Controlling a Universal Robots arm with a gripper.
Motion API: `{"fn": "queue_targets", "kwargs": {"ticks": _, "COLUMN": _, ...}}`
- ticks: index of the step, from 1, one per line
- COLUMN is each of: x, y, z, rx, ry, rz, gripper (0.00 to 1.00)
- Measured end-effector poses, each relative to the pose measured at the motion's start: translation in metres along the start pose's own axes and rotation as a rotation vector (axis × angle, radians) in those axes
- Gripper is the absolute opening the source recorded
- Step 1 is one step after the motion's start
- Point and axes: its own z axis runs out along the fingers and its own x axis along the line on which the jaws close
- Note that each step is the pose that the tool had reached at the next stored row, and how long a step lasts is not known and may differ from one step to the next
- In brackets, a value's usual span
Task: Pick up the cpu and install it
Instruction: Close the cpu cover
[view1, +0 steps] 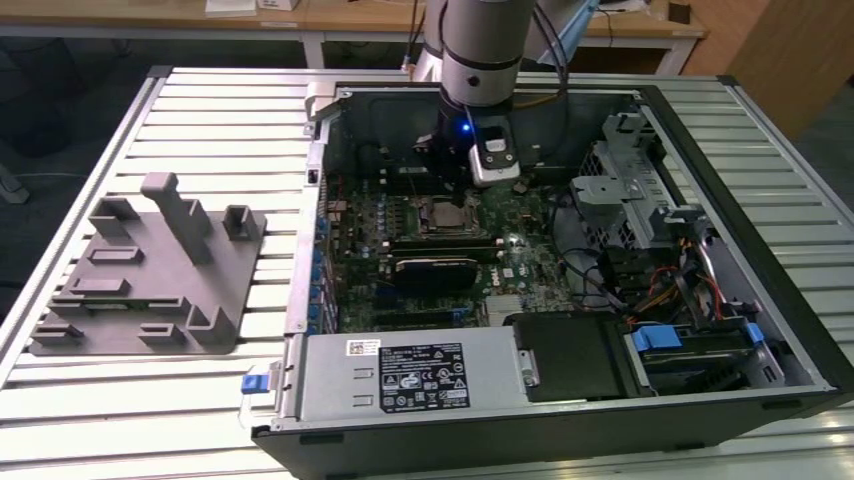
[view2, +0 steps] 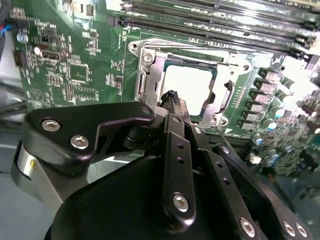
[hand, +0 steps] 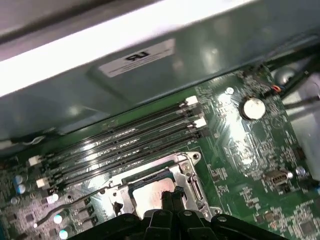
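– Hovering where, that gripper (hand: 171, 195)?
– Over the far half of the motherboard (view1: 523, 252), fingers pinched together on nothing.
– And the cpu (view2: 192, 82)?
– Flat inside the socket frame (view2: 149, 75), just below the fingertips.

Lab: opened computer case (view1: 534, 440) on slatted workbench (view1: 200, 100).

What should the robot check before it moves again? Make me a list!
1. The cpu lies inside the socket frame: ok.
2. The end effector is shut with nothing between its fingers: ok.
3. The end effector is clear of the cpu, not touching it: cannot tell.
4. The cpu sits flat and the right way round: cannot tell.
5. The socket frame is clamped down over the cpu: cannot tell.
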Motion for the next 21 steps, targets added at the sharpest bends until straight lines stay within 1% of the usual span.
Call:
{"fn": "queue_targets", "kwargs": {"ticks": 6, "x": 0.0, "y": 0.0, "z": 0.0017, "rx": -0.0016, "ry": 0.0054, "rz": -0.101, "gripper": 0.11}}
{"fn": "queue_targets", "kwargs": {"ticks": 13, "x": 0.0, "y": -0.0002, "z": 0.0033, "rx": -0.0001, "ry": 0.0107, "rz": -0.218, "gripper": 0.11}}
{"fn": "queue_targets", "kwargs": {"ticks": 17, "x": 0.0014, "y": -0.0007, "z": 0.0038, "rx": 0.0004, "ry": 0.0108, "rz": -0.225, "gripper": 0.11}}
{"fn": "queue_targets", "kwargs": {"ticks": 21, "x": 0.0057, "y": -0.0022, "z": 0.0043, "rx": 0.0002, "ry": 0.0108, "rz": -0.225, "gripper": 0.11}}
